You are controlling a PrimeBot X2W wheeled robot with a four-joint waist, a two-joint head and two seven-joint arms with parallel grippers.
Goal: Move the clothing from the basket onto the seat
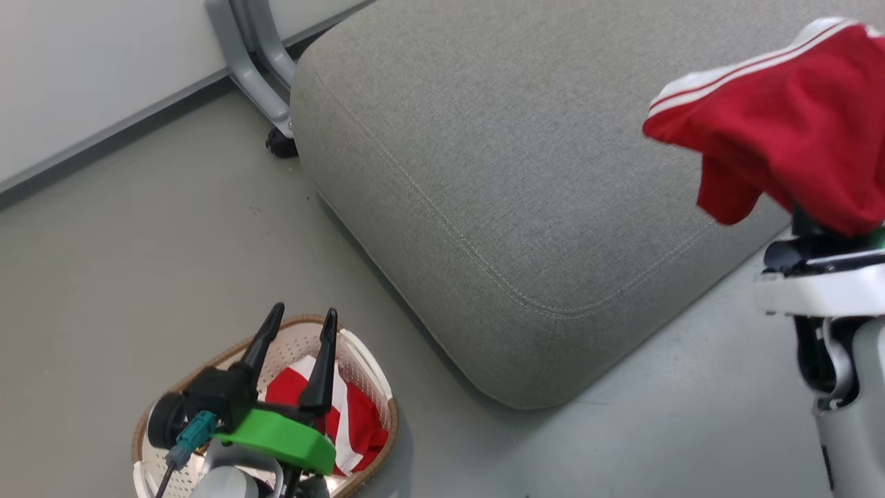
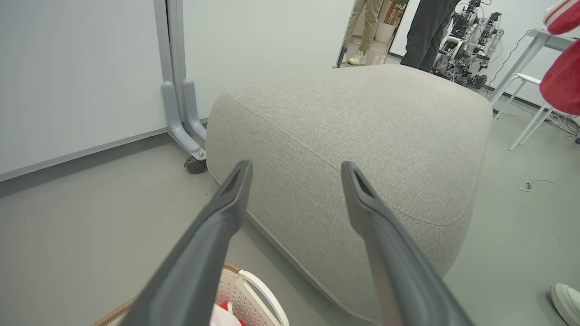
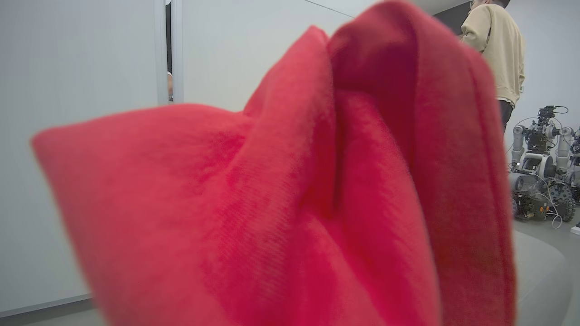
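Note:
The seat point(image 1: 498, 173) is a big light-grey cushion on the floor, also seen in the left wrist view point(image 2: 362, 122). A red garment with white stripes point(image 1: 795, 124) hangs bunched over my right gripper above the seat's right edge. Its cloth hides the fingers, and it shows close up in the right wrist view point(image 3: 290, 203). The white wrist point(image 1: 823, 283) sits just under it. The cream basket point(image 1: 290, 346) stands at the lower left with another red and white garment point(image 1: 359, 422) inside. My left gripper point(image 1: 304, 311) hovers over the basket, open and empty point(image 2: 295, 166).
A grey partition leg point(image 1: 256, 62) with a black caster point(image 1: 280, 143) stands at the seat's far left corner. Beyond the seat are people's legs point(image 2: 426, 31), parked robots point(image 2: 466, 50) and a white table point(image 2: 525, 81). A shoe point(image 2: 566, 299) shows on the floor at the right.

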